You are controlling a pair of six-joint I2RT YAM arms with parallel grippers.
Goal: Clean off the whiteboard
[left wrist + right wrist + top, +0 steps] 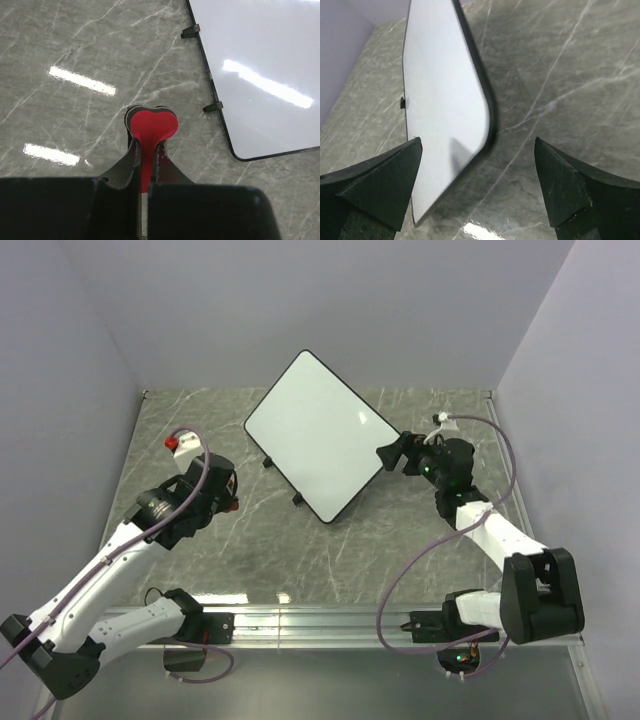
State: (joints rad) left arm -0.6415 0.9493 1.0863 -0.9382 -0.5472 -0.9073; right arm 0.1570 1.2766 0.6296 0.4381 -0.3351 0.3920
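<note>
The whiteboard (315, 435) lies slanted at the middle back of the table, white with a thin black frame and small black feet; I see no writing on it. My left gripper (228, 492) is left of the board and apart from it. In the left wrist view it (146, 150) is shut on a red-and-black eraser (151, 126) above the marble, with the board (265, 75) at the upper right. My right gripper (395, 453) is open at the board's right corner. In the right wrist view its fingers (385, 180) spread wide around the board's rounded corner (440, 90) without touching it.
The small red-and-white part at the left back is on my left arm, above the grey marble table (400, 540). Lilac walls close the table on three sides. A metal rail (320, 620) with the arm bases runs along the near edge.
</note>
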